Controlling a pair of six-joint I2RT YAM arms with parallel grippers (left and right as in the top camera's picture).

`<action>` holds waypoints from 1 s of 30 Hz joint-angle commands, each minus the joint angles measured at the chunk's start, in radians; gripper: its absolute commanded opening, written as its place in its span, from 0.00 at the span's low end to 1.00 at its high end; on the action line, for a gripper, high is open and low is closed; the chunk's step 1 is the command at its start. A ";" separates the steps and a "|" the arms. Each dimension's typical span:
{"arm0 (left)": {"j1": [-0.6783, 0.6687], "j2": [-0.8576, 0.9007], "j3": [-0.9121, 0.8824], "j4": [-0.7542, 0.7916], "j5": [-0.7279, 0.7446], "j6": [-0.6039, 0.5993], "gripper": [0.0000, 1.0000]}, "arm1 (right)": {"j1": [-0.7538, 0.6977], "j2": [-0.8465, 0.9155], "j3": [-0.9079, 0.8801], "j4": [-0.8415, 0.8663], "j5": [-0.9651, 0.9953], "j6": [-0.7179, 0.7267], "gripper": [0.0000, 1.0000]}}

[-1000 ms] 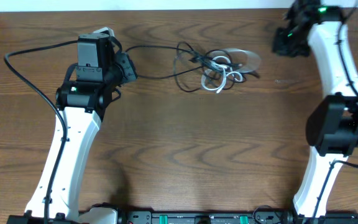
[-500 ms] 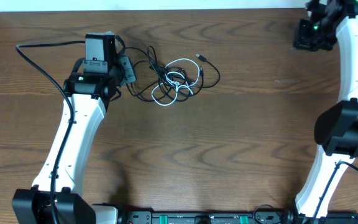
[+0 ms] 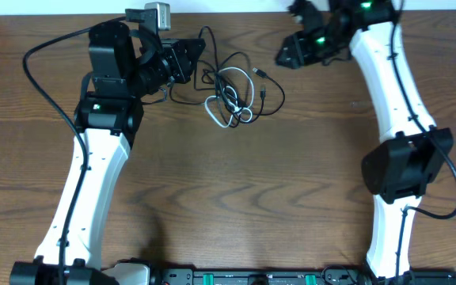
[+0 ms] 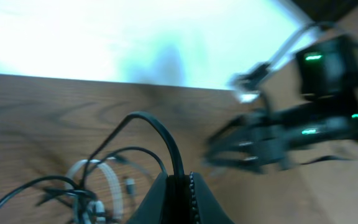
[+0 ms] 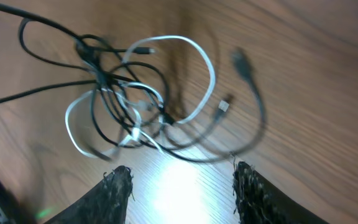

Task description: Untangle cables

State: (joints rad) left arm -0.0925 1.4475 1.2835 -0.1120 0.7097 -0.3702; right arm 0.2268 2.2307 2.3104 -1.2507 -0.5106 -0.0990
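Note:
The cables lie knotted together at the back middle of the table: a thin black cord point(image 3: 269, 93) looped through a shorter white cord point(image 3: 218, 112). My left gripper point(image 3: 190, 57) sits just left of the knot and is shut on a strand of the black cord point(image 4: 165, 138), which arches up out of its jaws. The white cord's loop point(image 4: 109, 178) lies low and right of it. My right gripper point(image 3: 285, 57) hovers to the right of the knot, open and empty. Ahead of its fingers point(image 5: 120, 186) are the white cord point(image 5: 199, 55), the black cord point(image 5: 258, 122) and a small plug end point(image 5: 222, 107).
The table's back edge and a pale wall run close behind both grippers point(image 3: 228, 6). A thick black arm wire point(image 3: 38, 49) loops at the far left. The right arm point(image 4: 294, 127) shows blurred in the left wrist view.
My left gripper dragged the knot leftward, then rose toward the back edge still holding the black cord. My right arm swung left toward the knot and its jaws opened.

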 commanded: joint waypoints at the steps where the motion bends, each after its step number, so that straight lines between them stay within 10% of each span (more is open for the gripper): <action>1: 0.004 -0.024 0.024 0.021 0.114 -0.135 0.07 | 0.052 -0.003 -0.005 0.021 -0.027 -0.003 0.51; 11: 0.004 -0.024 0.024 0.011 0.121 -0.163 0.07 | 0.167 0.076 -0.015 0.038 -0.015 0.050 0.53; 17: 0.005 -0.024 0.024 -0.046 0.104 -0.103 0.07 | 0.175 0.158 -0.015 0.042 0.057 0.051 0.21; 20: 0.005 -0.024 0.024 -0.119 0.015 -0.064 0.07 | 0.159 0.148 -0.014 0.040 0.192 0.095 0.01; 30: 0.005 -0.024 0.024 -0.379 -0.429 0.019 0.07 | 0.068 0.070 -0.013 0.016 0.568 0.226 0.01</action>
State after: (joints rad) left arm -0.0925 1.4368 1.2854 -0.4374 0.5133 -0.3943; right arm 0.3134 2.3913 2.2879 -1.2339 -0.0883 0.0891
